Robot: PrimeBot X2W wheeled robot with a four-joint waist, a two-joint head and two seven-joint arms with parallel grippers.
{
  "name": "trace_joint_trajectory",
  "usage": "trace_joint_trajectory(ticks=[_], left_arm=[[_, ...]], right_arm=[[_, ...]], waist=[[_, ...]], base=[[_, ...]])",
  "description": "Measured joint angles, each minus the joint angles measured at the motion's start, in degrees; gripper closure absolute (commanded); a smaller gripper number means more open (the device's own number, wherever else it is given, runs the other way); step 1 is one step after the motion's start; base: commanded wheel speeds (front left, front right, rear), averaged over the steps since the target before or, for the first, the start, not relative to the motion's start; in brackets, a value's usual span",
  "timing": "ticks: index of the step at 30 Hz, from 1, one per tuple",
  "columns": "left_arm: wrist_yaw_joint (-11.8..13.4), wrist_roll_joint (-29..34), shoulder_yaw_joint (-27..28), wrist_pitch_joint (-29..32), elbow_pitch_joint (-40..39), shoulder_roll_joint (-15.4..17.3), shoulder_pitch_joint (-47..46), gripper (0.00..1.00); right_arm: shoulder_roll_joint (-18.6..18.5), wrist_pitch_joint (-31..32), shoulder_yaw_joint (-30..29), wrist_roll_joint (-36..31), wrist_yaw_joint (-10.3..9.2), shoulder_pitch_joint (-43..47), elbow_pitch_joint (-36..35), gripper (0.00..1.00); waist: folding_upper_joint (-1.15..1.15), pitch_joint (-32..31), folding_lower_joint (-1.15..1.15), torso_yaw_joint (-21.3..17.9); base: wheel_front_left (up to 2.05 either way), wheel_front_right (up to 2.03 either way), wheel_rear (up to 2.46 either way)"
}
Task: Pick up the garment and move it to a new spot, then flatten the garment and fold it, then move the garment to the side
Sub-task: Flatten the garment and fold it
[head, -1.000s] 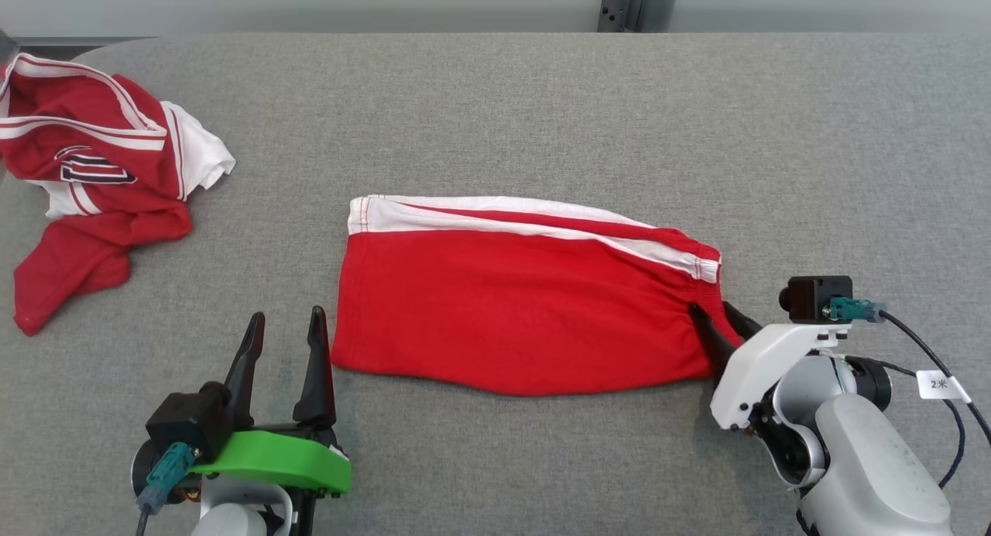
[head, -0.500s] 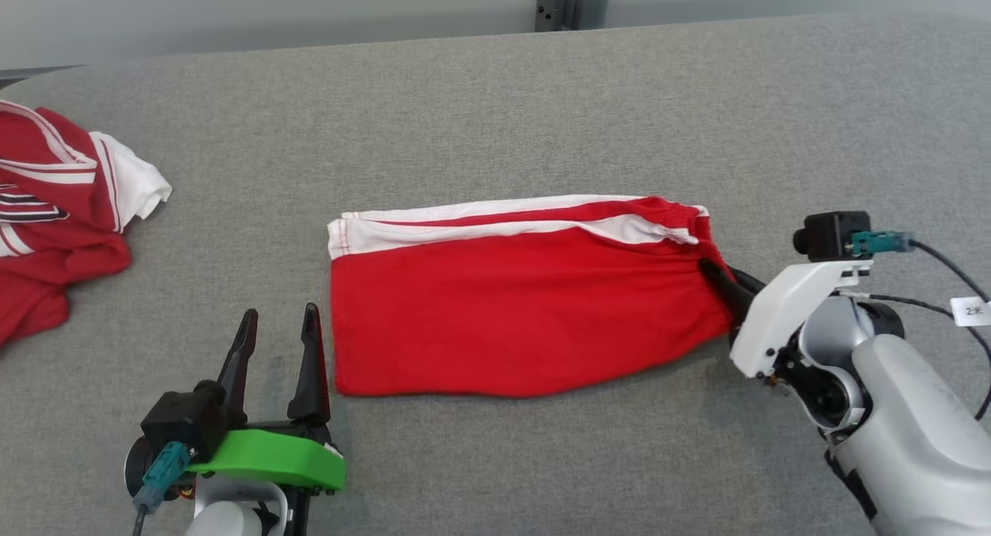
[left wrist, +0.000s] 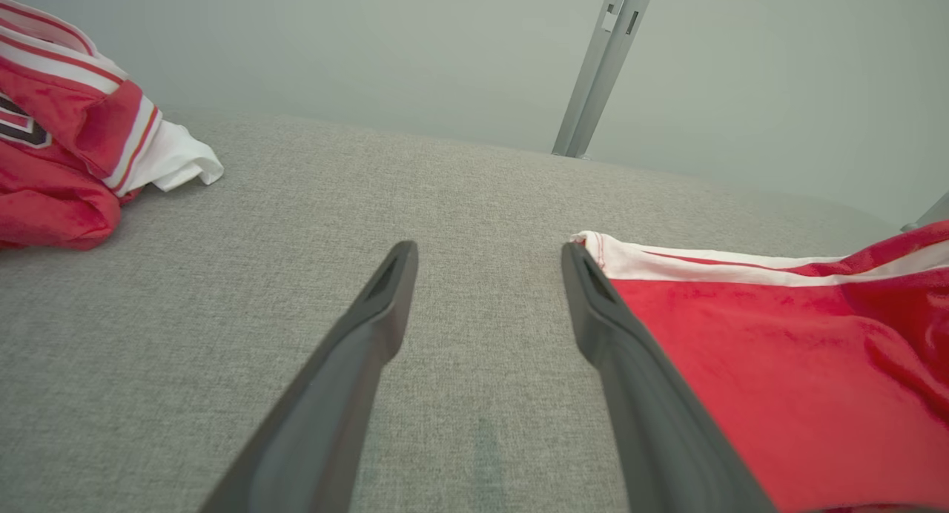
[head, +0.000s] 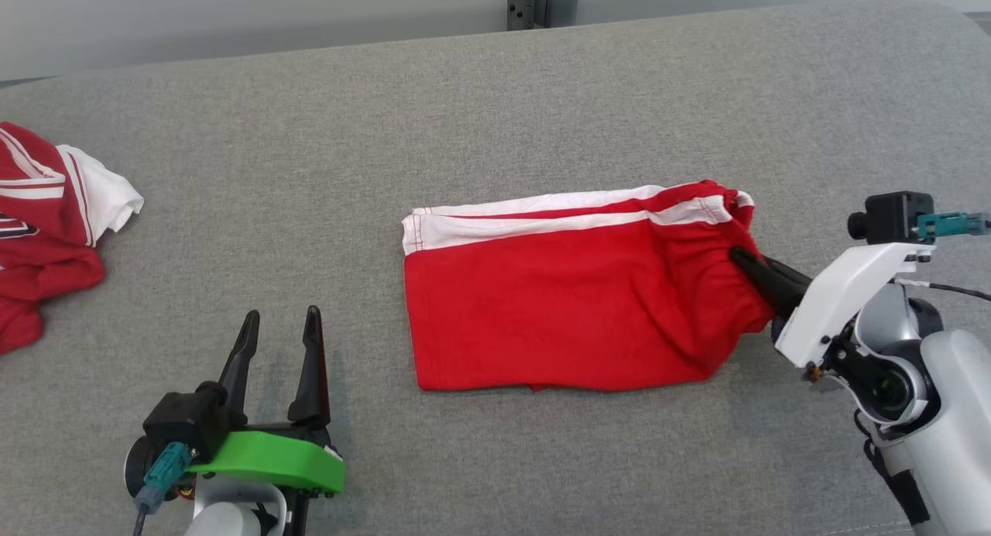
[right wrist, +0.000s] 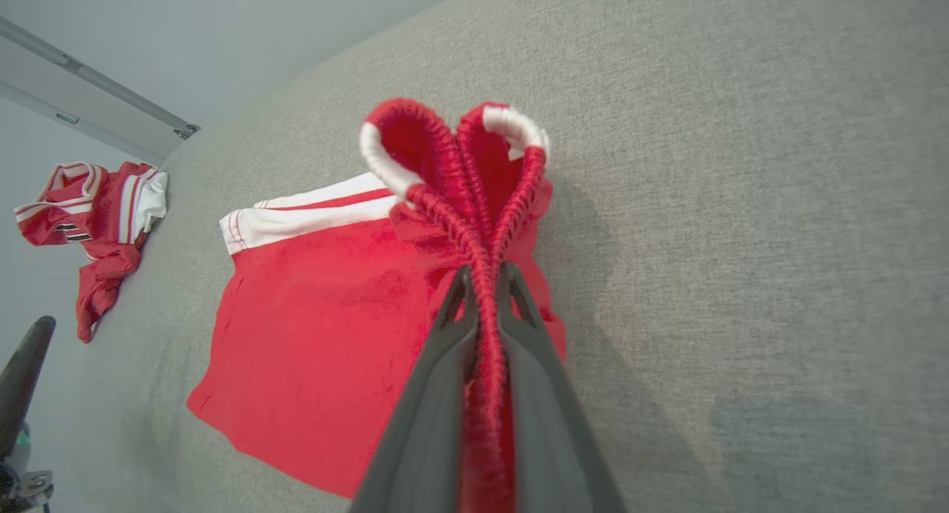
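The garment (head: 557, 296), folded red shorts with a white side stripe, lies mid-surface on the grey cloth. My right gripper (head: 739, 259) is shut on its gathered waistband at the right end, which is lifted a little off the surface. The right wrist view shows the garment (right wrist: 326, 320) with the red elastic band pinched between the fingers (right wrist: 437, 365) of my right gripper (right wrist: 483, 276), looping above them. My left gripper (head: 280, 319) stands open near the front left, apart from the garment's left edge. In the left wrist view my left gripper (left wrist: 489, 250) has bare grey cloth between its fingers, the garment (left wrist: 771, 365) beside the right one.
A second red-and-white garment (head: 46, 211) lies crumpled at the far left edge, also seen as a crumpled red-and-white heap (right wrist: 96, 216). The grey padded surface (head: 495, 118) extends behind the shorts and to the right. A metal post (head: 528, 1) stands behind the far edge.
My right gripper has shut on the waistband and pulled that end up and to the right, dragging the shorts rightward. The head camera has turned right. The left gripper has shifted a little to the right with it.
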Motion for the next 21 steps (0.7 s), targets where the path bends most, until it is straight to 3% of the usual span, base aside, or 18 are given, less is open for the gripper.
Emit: trace_joint_trajectory(ticks=[10,21], left_arm=[[-0.21,0.09,-0.16,0.4,-0.08,1.09,-0.09,0.0],[-0.43,-0.05,-1.46,0.49,0.18,0.27,-0.12,0.0]], right_arm=[[8.25,-0.14,5.81,5.7,-0.01,1.2,-5.58,1.0],[14.68,-4.95,12.34,4.19,-0.01,-5.21,4.12,1.0]], waist=[[0.0,-0.05,0.0,1.41],[0.0,-0.37,0.0,4.4]], base=[[0.0,0.0,0.0],[0.0,0.0,0.0]])
